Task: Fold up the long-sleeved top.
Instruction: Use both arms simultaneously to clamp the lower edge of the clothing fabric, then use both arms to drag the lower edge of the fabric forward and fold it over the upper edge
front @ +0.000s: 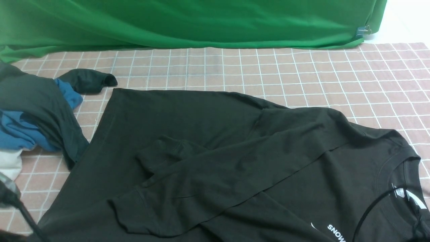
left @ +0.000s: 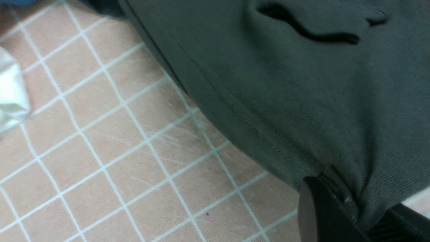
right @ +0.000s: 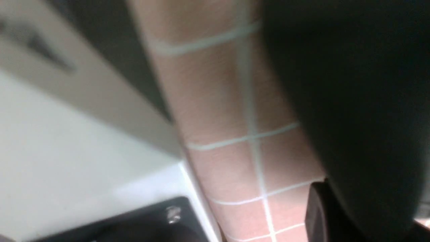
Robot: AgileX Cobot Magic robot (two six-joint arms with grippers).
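I am clamping my left gripper (left: 356,215) and right gripper (right: 366,222) on the long-sleeved top (front: 215,134) along its near edge, to fold it over.

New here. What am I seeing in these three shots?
A two-armed robot, each arm ending in a claw. The wide picture looks forward from between the arms; the other two are wrist cameras. A black long-sleeved top lies spread on a pink checked tablecloth, with a heap of grey and blue clothes on the left and a green cloth behind. The left claw is shut on the top's hem. The right claw is shut too, apparently on the same top; that picture is blurred.
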